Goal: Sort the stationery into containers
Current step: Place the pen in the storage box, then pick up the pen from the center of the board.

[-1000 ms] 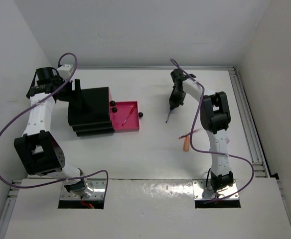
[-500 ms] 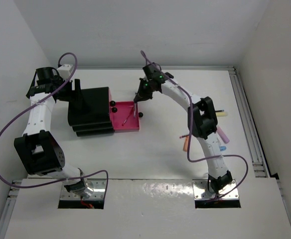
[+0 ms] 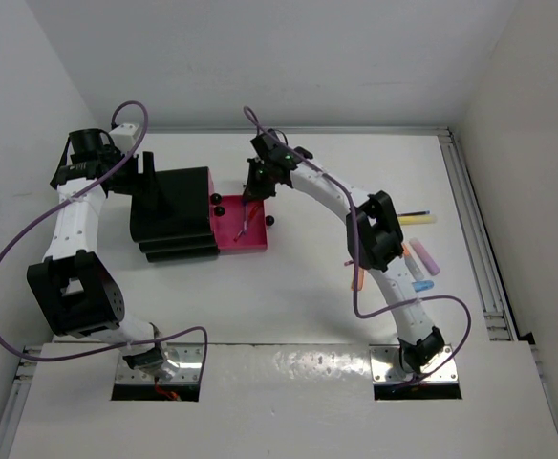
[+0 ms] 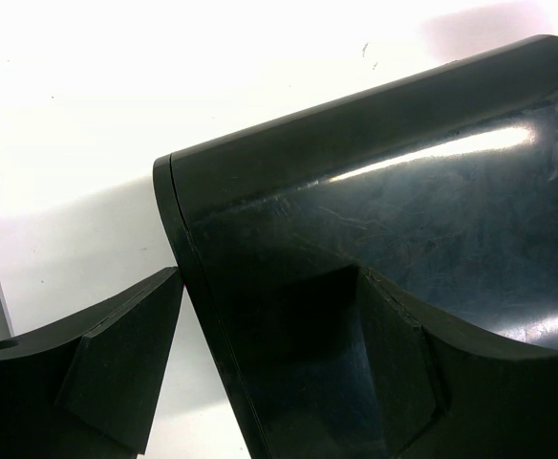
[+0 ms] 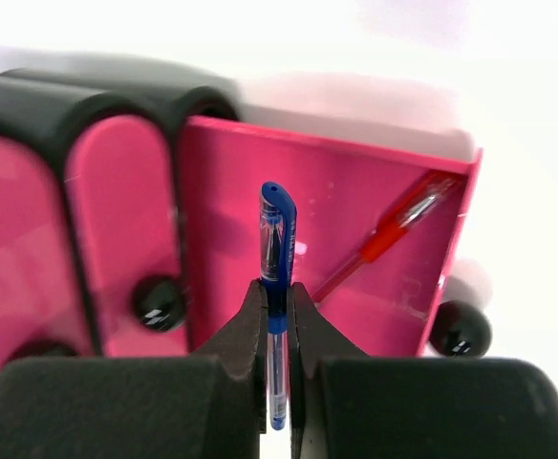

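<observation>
My right gripper (image 3: 253, 194) (image 5: 277, 298) is shut on a slim blue pen (image 5: 277, 229) and holds it over the open pink drawer (image 3: 229, 239) (image 5: 222, 182) of the black stepped box (image 3: 174, 206). A red pen (image 3: 247, 221) (image 5: 394, 228) lies in that drawer. My left gripper (image 3: 147, 177) (image 4: 269, 363) is open and straddles the far left edge of the box (image 4: 375, 191). A yellow highlighter (image 3: 416, 220), a pink one (image 3: 424, 255), a light-blue one (image 3: 422, 285) and an orange one (image 3: 359, 278) lie on the table at the right.
Two other pink drawer fronts (image 5: 117, 220) are shut, each with a round black knob (image 5: 158, 301). The open drawer's knob (image 3: 269, 221) (image 5: 461, 328) faces right. Another thin blue pen (image 3: 411, 213) lies by the yellow highlighter. A rail (image 3: 475, 239) runs along the table's right edge.
My right arm swung left from the table's middle, carrying the blue pen to over the open drawer. The highlighters at the right came into sight. The left arm has not moved.
</observation>
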### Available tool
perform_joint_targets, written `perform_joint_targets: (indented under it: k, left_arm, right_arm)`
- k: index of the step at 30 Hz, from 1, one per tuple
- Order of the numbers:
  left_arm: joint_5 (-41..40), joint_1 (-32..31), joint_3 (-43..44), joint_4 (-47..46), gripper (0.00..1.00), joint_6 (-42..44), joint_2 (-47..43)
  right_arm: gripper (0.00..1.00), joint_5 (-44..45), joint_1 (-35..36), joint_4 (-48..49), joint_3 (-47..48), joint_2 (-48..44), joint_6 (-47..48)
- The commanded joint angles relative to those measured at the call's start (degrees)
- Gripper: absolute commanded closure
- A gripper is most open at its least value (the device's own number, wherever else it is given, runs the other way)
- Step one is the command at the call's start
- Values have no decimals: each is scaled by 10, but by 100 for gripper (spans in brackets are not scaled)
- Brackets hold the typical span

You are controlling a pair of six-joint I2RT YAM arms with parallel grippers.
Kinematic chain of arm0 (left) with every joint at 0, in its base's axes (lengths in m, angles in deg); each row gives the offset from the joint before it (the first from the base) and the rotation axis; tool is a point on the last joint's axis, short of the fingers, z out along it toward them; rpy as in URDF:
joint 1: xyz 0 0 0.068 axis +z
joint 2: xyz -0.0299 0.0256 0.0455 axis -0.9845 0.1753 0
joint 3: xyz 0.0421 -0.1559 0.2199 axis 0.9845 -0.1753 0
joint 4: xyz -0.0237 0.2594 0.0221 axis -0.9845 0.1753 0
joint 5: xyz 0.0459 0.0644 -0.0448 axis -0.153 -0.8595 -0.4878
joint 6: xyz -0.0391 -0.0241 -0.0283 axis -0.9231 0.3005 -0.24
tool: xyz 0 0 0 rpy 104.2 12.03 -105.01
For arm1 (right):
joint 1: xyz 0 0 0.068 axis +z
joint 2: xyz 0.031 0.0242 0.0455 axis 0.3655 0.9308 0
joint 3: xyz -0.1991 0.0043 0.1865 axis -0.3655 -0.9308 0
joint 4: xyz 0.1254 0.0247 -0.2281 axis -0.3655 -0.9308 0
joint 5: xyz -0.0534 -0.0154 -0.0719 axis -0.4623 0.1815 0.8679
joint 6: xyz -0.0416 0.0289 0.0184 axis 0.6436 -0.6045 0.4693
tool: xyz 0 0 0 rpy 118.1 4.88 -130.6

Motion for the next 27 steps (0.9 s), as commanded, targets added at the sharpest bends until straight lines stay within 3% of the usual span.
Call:
perform_joint_targets:
  k: [1,4,9,11,14,19,23,27]
  left_arm:
    - [-25,-1,-23,44,21,16,6]
    - [-26,-2,-24,43,21,16,7]
    - [-26,0,-25,44,21,15,7]
    - [-26,-2,-23,44,21,14,8]
    - [-23,-2,-18,44,21,11,12]
    - [-23,-2,-11,44,21,11,12]
    - [-20,-2,-16,44,21,10,7]
    - [-20,-3,-22,43,21,9,0]
  right_arm:
    - [100,16,-3,10,18,19,-16]
    - [93,10,-2,11,21,26,-16]
    - [59,-6,-2,-3,19,16,-16]
    - [55,-7,-4,-10,13,-5,-11]
    - [55,-6,-13,-12,0,-49,4]
    - [68,2,-79,-57,-95,-143,13]
    - [69,37,-149,-97,-236,-249,12]
    - [65,57,-229,-144,-382,-300,-11]
